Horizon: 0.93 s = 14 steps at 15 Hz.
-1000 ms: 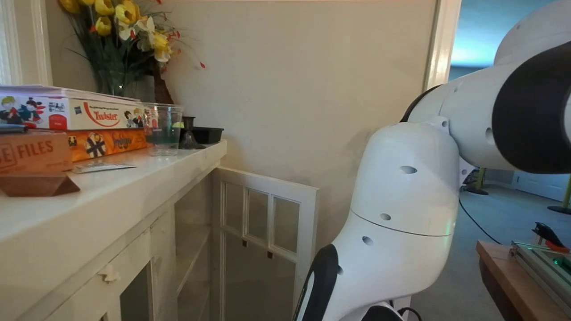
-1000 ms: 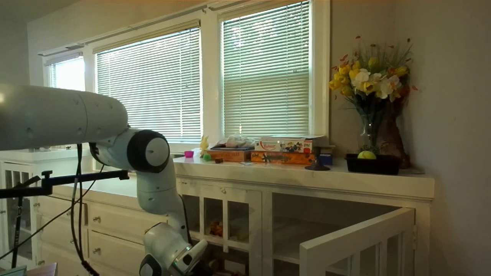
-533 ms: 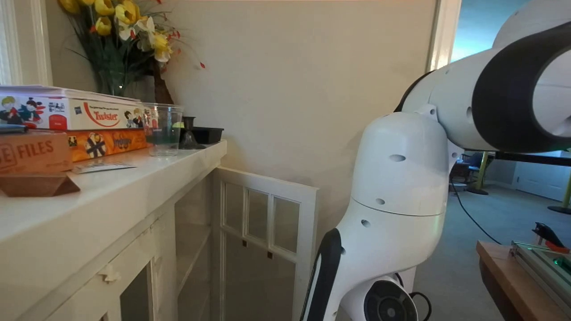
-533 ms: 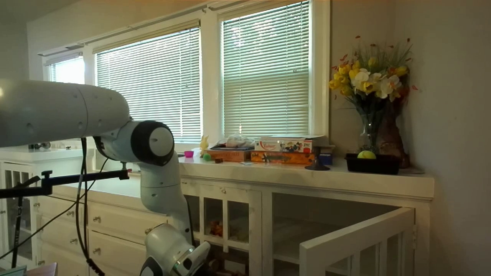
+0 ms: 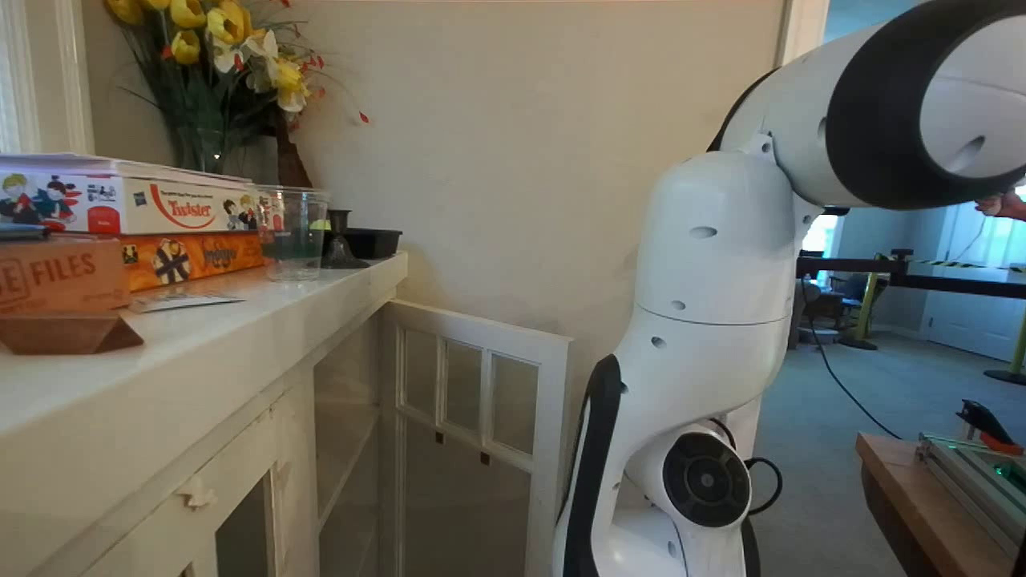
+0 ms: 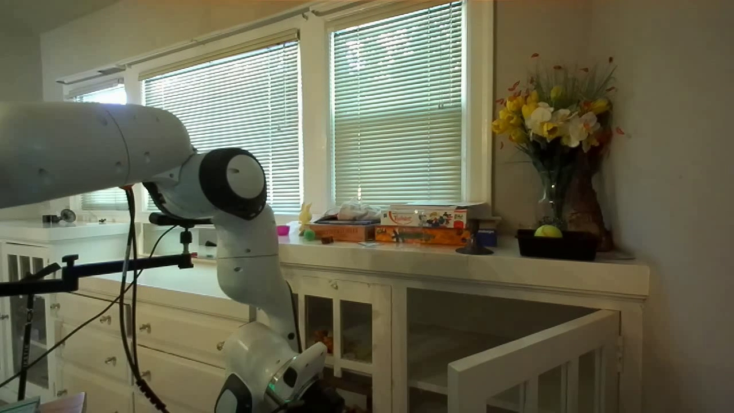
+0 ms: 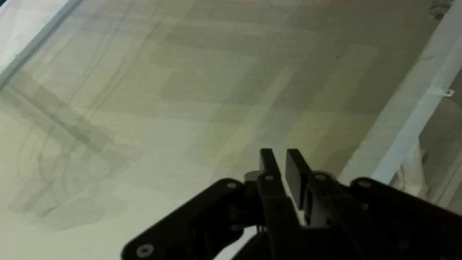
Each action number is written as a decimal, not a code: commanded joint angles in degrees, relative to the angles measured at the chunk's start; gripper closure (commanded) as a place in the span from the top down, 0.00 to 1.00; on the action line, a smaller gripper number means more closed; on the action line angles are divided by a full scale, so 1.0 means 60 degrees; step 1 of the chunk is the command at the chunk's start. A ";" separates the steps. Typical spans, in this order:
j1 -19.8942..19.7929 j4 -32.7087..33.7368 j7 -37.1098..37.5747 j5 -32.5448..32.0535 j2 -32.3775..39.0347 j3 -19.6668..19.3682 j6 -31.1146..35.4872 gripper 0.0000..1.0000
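Black at the gripper [image 7: 280, 159], with fingertips [image 7: 267, 162] parted by only a narrow gap, gripping nothing, and with no contact to be made out in the wrist view. Faces a pale surface [image 7: 173, 133] beyond the tips, too plain to name as shelf, panel or door. Best approached slowly, reading clearance from the tips rather than from the streaks [image 7: 287, 97] behind them (shadow or reflection, and easily mistaken for depth). Toward the right of that view, has a white rail [image 7: 409, 108] near the fingers, with a small white catch [image 7: 447, 93] on its edge; wise to leave room there for the bulk behind the tips, and to square up to the rail before any contact. Sits low before a white cabinet front [image 6: 382, 327] in an exterior view, with fingertips out of sight, so hard to check from outside. Farther out, mind the open cabinet door [image 6: 533, 358], visible in both exterior views and, as far as can be judged, apart from the gripper. Above, on the counter [image 6: 562, 271], see stacked game boxes [image 6: 427, 219] and a vase of flowers [image 6: 549, 132].
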 commanded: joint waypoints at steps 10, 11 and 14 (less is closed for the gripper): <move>-0.0636 -0.0697 0.0071 -0.0448 -0.0553 0.0190 0.0438 0.67; -0.0637 -0.0696 0.0071 -0.0448 -0.0553 0.0191 0.0438 0.67; 0.0270 -0.0467 0.0124 -0.0014 -0.0237 -0.0481 0.0055 0.97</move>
